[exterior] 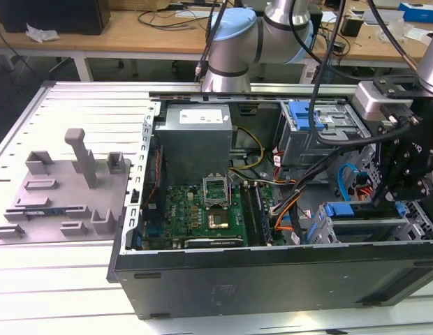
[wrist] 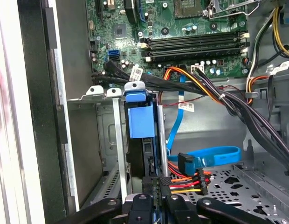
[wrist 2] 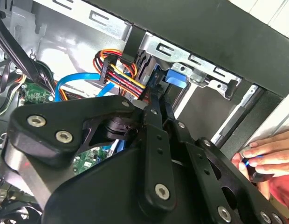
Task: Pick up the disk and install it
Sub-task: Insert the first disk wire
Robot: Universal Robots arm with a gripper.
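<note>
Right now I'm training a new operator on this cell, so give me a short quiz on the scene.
1. True or false: the computer case lies open, its motherboard exposed.
2. Where is the gripper? A) outside the case B) at the drive cage, by the disk C) over the motherboard
3. Fill in: the disk's bracket is ____.
Key: 1 true; 2 B; 3 blue.

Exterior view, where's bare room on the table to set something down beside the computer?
The white slatted table is bare behind the grey fixture tray and in front of it, toward the computer case. Inside the case it is crowded: cables, circuit board, the claw.
</note>
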